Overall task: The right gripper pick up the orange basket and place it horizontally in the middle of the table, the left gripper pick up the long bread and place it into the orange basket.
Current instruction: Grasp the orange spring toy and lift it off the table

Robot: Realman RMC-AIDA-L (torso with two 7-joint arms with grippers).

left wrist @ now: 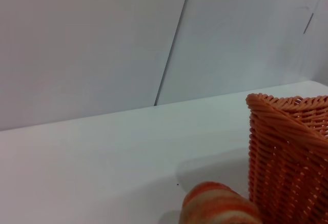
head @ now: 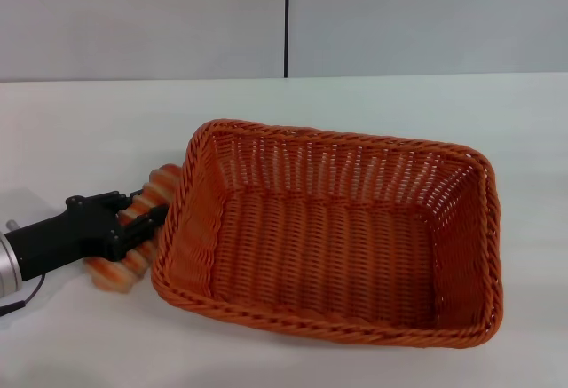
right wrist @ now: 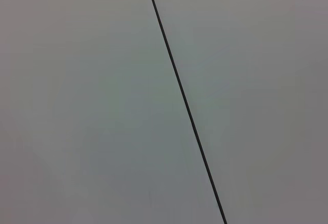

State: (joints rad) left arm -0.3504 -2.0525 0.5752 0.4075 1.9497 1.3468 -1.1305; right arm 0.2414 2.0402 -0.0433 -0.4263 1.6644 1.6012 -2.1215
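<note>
The orange basket (head: 333, 233) lies lengthwise across the middle of the white table (head: 80, 130), open side up and holding nothing. The long bread (head: 135, 246), striped orange and cream, lies on the table right against the basket's left wall. My left gripper (head: 142, 213) reaches in from the left and sits over the loaf's middle, close to the basket rim. In the left wrist view the long bread's (left wrist: 220, 206) rounded end shows close up, next to a corner of the orange basket (left wrist: 289, 152). The right gripper is out of view.
A grey wall with a dark vertical seam (head: 287, 19) stands behind the table. The right wrist view shows only that wall and the seam (right wrist: 184, 101). White tabletop extends behind the basket and to its right.
</note>
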